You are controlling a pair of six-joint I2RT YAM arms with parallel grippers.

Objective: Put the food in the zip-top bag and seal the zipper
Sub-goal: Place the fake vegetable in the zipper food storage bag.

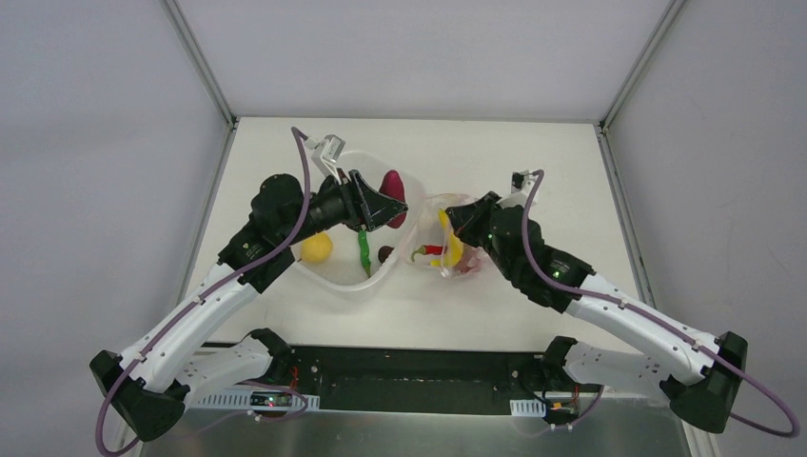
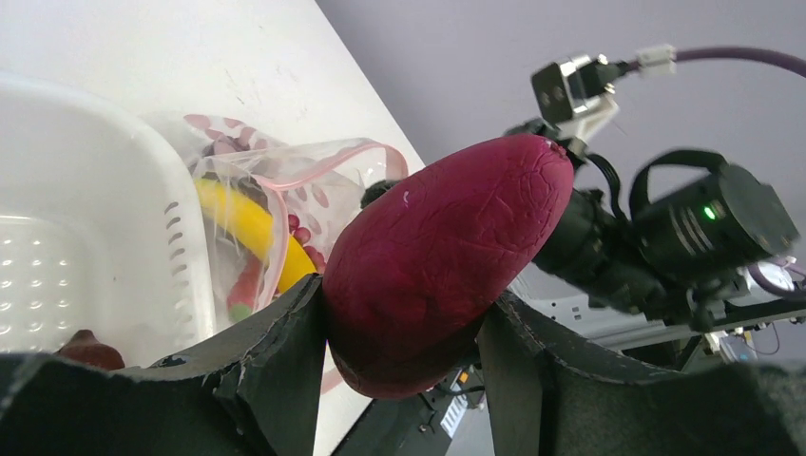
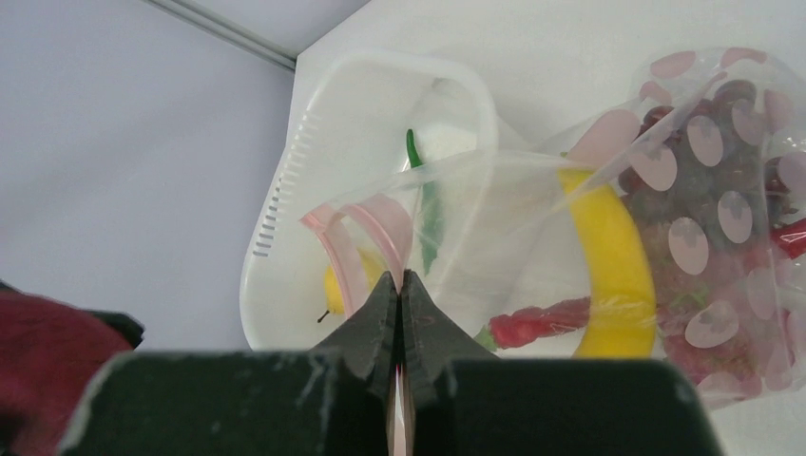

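My left gripper point(image 1: 378, 206) point(image 2: 404, 299) is shut on a dark magenta oval toy food point(image 1: 393, 193) point(image 2: 447, 256) and holds it above the tub's right end, close to the bag. The clear zip-top bag point(image 1: 445, 249) point(image 3: 532, 218) lies right of the tub with its mouth open. Inside it are the yellow banana point(image 3: 618, 266), the red chili point(image 3: 542, 323) and the dark grape bunch point(image 3: 708, 180). My right gripper point(image 1: 455, 219) point(image 3: 399, 277) is shut on the pink zipper strip point(image 3: 375, 223) at the bag's mouth. The round yellow fruit point(image 1: 317, 248) and the green chili point(image 1: 364, 252) lie in the tub.
The white translucent tub point(image 1: 335, 274) point(image 3: 285, 190) sits at mid-table under my left gripper. A small brown item point(image 1: 384, 253) lies at its right end. The two arms are close together over the bag. Frame posts stand at the table's far corners.
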